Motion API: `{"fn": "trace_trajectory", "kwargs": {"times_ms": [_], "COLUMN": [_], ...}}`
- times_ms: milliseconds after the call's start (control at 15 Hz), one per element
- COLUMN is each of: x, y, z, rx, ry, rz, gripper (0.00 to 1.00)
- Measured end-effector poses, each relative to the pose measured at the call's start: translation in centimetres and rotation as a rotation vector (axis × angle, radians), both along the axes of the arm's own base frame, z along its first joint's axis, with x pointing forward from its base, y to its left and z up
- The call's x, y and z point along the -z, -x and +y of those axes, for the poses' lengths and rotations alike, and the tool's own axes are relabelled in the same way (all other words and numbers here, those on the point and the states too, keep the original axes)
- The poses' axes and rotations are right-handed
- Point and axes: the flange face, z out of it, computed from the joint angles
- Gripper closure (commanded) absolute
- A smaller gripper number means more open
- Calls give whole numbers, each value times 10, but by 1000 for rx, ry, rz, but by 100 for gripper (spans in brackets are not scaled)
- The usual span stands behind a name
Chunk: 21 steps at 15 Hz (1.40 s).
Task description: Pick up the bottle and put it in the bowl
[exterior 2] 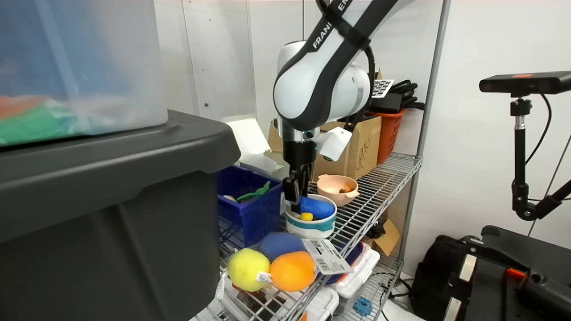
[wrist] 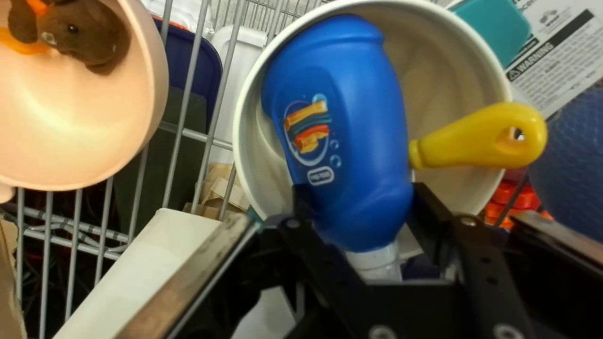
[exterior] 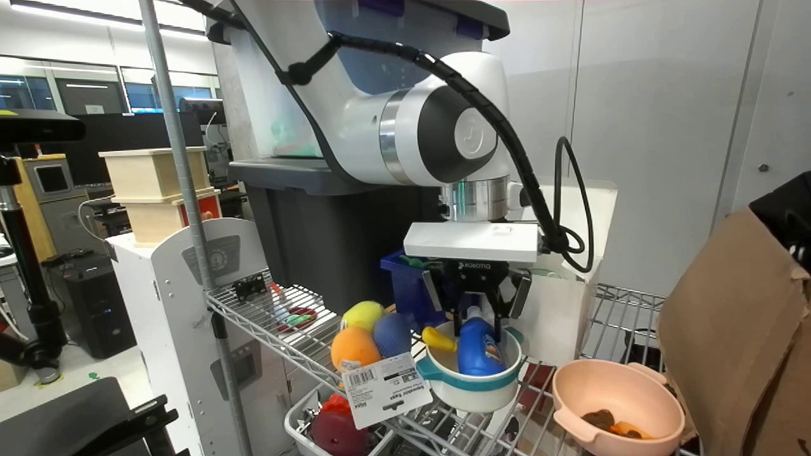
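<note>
The blue bottle (exterior: 480, 354) stands tilted, white cap up, in the white bowl; it also shows in an exterior view (exterior 2: 317, 207) and the wrist view (wrist: 348, 113). My gripper (exterior: 478, 326) points down, fingers on both sides of the bottle's shoulder below the cap. In the wrist view the gripper (wrist: 360, 200) looks partly closed, both fingers against the bottle. The orange-tan bowl (exterior: 602, 386) stands apart beside the white bowl, holding a brown toy and orange pieces. It also shows in an exterior view (exterior 2: 332, 193) and the wrist view (wrist: 70, 136).
The white bowl with teal rim (exterior: 472, 399) also holds a yellow-handled thing (wrist: 480, 136). Netted balls (exterior 2: 292, 270) with a card lie beside it. A blue bin (exterior 2: 261, 218), white box (exterior: 557, 316) and cardboard box (exterior: 728, 329) stand around on the wire shelf (exterior 2: 370, 200).
</note>
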Motion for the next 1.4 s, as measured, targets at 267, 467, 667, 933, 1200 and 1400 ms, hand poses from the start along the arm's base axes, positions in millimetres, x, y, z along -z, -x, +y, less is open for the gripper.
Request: {"fn": "trace_trajectory", "kwargs": {"times_ms": [267, 467, 667, 933, 1200, 1400], "x": [-1, -1, -2, -11, -27, -40], "y": [-1, -1, -1, -2, -5, -7], "z": [0, -1, -3, -10, -21, -28], "rx": [-9, -15, -18, -12, 4, 13], "ry": [-1, -4, -6, -5, -3, -1], "rz": [-1, -2, -3, -15, -38, -56], "gripper": [72, 72, 72, 72, 72, 72]}}
